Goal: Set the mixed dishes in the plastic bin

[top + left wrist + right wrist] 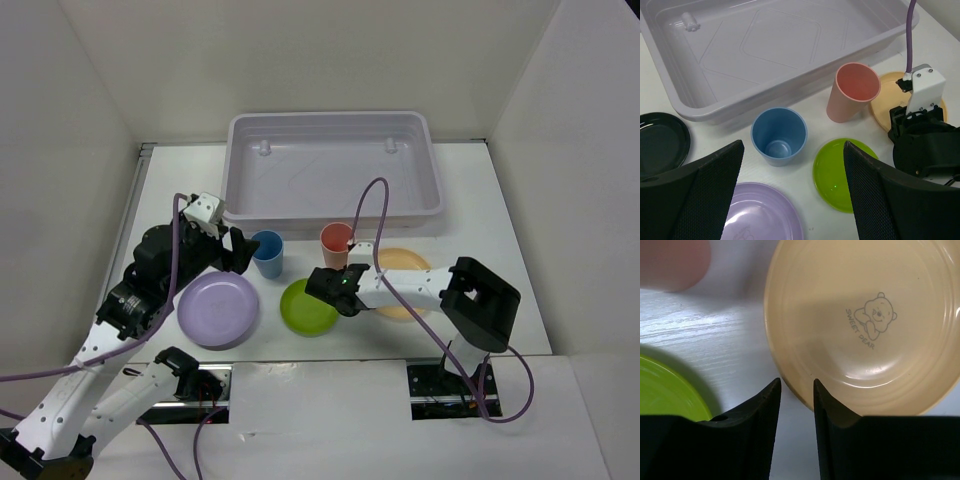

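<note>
From above, the plastic bin sits at the far side of the table with nothing in it. All the dishes I can see lie on the table in front of it. The blue cup and coral-red cup stand upright just before the bin's near wall. The lavender plate and lime-green plate lie nearer to me, and the yellow-orange plate is to the right. My left gripper hangs just left of the blue cup. My right gripper is low between the lime-green and yellow-orange plates.

From my left wrist, my fingers stand wide apart and hold nothing. The blue cup is below the gap between them, and the black plate lies to the left, beside the bin.

From my right wrist, my fingers are drawn close, with only a narrow slot between them. The near rim of the yellow-orange plate lies right at that slot. I cannot tell whether they pinch it. A small bear drawing marks the plate's centre.
</note>
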Available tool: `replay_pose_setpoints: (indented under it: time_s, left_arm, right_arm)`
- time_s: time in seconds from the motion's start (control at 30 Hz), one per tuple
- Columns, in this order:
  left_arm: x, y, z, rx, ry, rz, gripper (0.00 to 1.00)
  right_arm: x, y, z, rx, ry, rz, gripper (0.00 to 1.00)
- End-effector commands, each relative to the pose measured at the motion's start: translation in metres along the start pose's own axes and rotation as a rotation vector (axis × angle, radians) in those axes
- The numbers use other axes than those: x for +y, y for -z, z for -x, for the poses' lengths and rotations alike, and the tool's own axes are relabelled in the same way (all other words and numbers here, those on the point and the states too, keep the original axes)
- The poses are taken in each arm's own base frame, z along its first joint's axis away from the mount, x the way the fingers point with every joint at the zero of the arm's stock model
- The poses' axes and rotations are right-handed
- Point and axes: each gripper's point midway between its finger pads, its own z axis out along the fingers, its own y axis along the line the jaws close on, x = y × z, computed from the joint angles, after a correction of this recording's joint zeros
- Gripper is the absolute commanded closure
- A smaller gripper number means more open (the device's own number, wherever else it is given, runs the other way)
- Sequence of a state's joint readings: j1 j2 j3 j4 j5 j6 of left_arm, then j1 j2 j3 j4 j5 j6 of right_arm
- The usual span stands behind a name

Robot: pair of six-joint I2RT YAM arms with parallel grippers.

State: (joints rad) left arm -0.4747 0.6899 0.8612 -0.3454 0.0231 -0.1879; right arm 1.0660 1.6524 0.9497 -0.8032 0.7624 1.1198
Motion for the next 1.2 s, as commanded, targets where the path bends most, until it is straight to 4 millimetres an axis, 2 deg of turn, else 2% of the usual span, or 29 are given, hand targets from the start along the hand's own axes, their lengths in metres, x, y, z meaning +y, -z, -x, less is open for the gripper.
replay_pose_setpoints:
  time_s: [0.0, 0.17, 0.23, 0.47, 0.67, 0.73, 0.8, 0.9, 1.1, 1.17]
  left_arm:
    - [-0.002, 0.004, 0.007, -0.031, 0.008, -0.003, 0.13]
    - [0.0, 0.006, 0.009, -0.042, 0.007, 0.005, 0.13]
    - [0.0, 0.006, 0.009, -0.042, 0.007, 0.005, 0.13]
    - [0.001, 0.008, 0.009, -0.043, 0.007, 0.014, 0.13]
    - [0.002, 0.008, 0.009, -0.043, -0.002, 0.015, 0.13]
    - [0.002, 0.008, 0.009, -0.043, -0.002, 0.015, 0.13]
    - [0.002, 0.008, 0.009, -0.043, -0.002, 0.015, 0.13]
    - [0.0, 0.008, 0.009, -0.041, -0.002, 0.004, 0.13]
    - [-0.003, 0.01, 0.013, -0.049, 0.007, -0.006, 0.13]
    - [-0.004, 0.007, 0.008, -0.028, 0.007, -0.016, 0.13]
  right_arm:
    - [0.02, 0.001, 0.016, -0.043, -0.053, 0.048, 0.63]
    - [0.02, -0.003, 0.011, -0.018, -0.054, 0.044, 0.64]
    - [0.02, -0.004, 0.007, -0.007, -0.044, 0.05, 0.76]
    - [0.019, -0.01, 0.0, 0.017, -0.049, 0.04, 0.78]
    - [0.014, -0.01, -0.009, 0.048, -0.046, 0.026, 0.93]
    - [0.01, -0.006, -0.008, 0.057, -0.057, 0.029, 0.93]
    - [0.007, 0.0, -0.004, 0.054, -0.065, 0.037, 0.99]
    - [0.003, 0.007, 0.0, 0.06, -0.08, 0.047, 0.99]
    - [-0.001, 0.034, 0.02, 0.033, -0.119, 0.131, 0.99]
    - [-0.003, 0.044, 0.029, 0.023, -0.13, 0.152, 0.99]
